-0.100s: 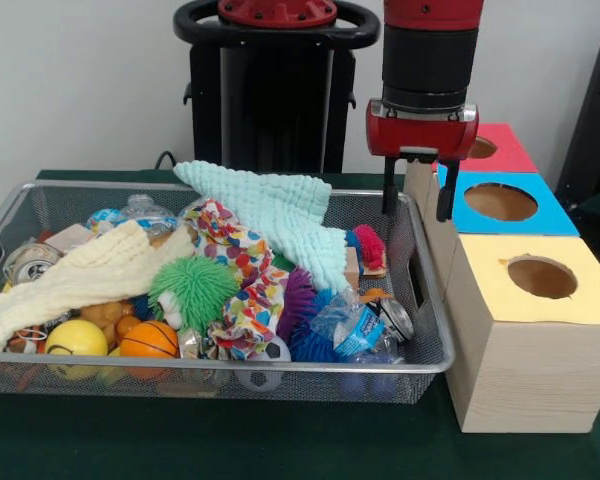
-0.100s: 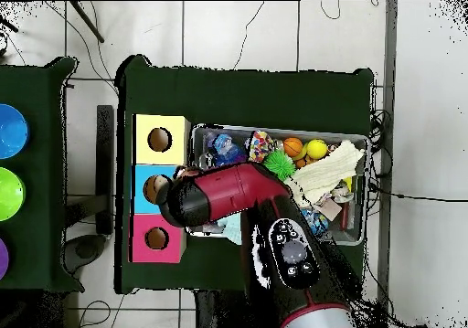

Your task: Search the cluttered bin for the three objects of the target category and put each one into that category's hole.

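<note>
front view: the gripper (image 1: 420, 198) hangs released and empty over the bin's (image 1: 432, 352) right rim, beside the blue-topped box (image 1: 502, 203). the bin holds a mint cloth (image 1: 280, 215), cream cloth (image 1: 85, 277), green spiky ball (image 1: 193, 289), basketball (image 1: 148, 340), yellow ball (image 1: 76, 340) and crushed bottle (image 1: 348, 326); no writing is readable.

overhead view: the arm (image 2: 228, 196) covers the bin's (image 2: 279, 132) edge next to the yellow (image 2: 160, 139), blue (image 2: 146, 189) and pink (image 2: 156, 238) holes.

- Bin (image 1: 420, 365): silver wire mesh.
- Table (image 1: 280, 440): dark green.
- Towel (image 1: 280, 215): pale mint.
- Cloth (image 1: 75, 280): cream.
- Rag (image 1: 242, 290): white with multicoloured spots.
- Spiky ball (image 1: 195, 288): bright green.
- Purple ball (image 1: 298, 300): purple, spiky.
- Basketball (image 1: 148, 340): orange, black lines.
- Yellow ball (image 1: 75, 340): yellow.
- Box tops: red (image 1: 505, 150), blue (image 1: 550, 212), yellow (image 1: 580, 290).
- Gripper (image 1: 420, 205): red body, black fingers.
</note>
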`<state>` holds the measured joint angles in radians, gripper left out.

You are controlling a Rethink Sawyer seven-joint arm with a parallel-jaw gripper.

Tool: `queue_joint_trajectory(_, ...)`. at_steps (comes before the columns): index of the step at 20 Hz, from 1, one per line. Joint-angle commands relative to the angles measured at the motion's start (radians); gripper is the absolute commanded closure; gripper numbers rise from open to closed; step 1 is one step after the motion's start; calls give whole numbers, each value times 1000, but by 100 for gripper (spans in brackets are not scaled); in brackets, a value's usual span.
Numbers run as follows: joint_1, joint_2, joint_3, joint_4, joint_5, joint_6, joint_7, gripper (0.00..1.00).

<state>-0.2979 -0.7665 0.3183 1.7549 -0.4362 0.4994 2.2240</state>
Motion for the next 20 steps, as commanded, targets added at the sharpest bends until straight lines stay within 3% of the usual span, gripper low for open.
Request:
queue_joint_trajectory(1,-21,5,73,-1,5,108,-111,0)
queue_joint_trajectory(5,-44,41,93,-42,-2,117,-154,0)
queue_joint_trajectory(11,-80,158,151,-201,-47,187,-287,0)
queue_joint_trajectory(20,-132,242,202,-274,-111,184,-348,0)
